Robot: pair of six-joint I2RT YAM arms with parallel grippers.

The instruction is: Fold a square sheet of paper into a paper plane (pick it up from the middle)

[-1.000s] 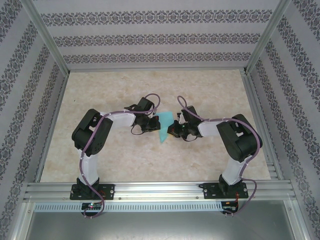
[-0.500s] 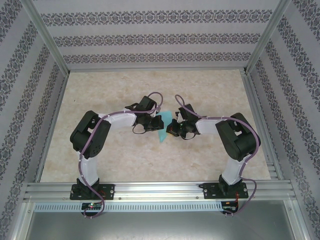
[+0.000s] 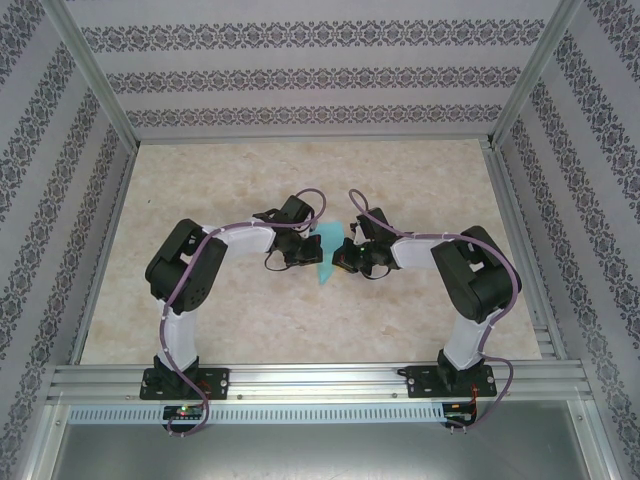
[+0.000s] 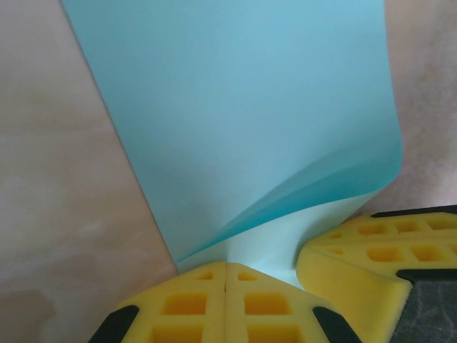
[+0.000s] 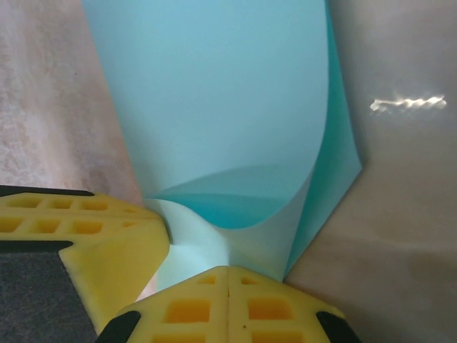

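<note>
1. The patterned walls (image 3: 300, 80) are closing the workspace in like an open-topped box. What they are containing is the surface, the two arms and one piece of paper.
2. The surface (image 3: 200, 310), pale and marbled, is lying beneath both claws and serving as the backing for the fold.
3. The left arm (image 3: 185, 275) and right arm (image 3: 470, 275) are bending inward so that their wrists are meeting in the middle. I judge this is so both can be working on the same piece at once.
4. The turquoise sheet of paper (image 3: 325, 262) is sitting between the two claws, its pointed end reaching past them toward the arm bases.
   - Ahead of each claw it is fanning out, and its layers are parting in a curved pocket just in front of the fingertips, so the fold is not being pressed flat yet.
   - Whether its far end is touching the surface, I cannot tell.
5. The left claw (image 4: 226, 275) is pinching one end of the sheet with its jaws almost together.
6. The right claw (image 5: 228, 279) is doing the same just beside it. Two pinches side by side are probably steadying the paper while a crease is being formed.
7. The yellow pads (image 4: 186, 307) are almost meeting, with the paper rising from just above their seam.
</note>
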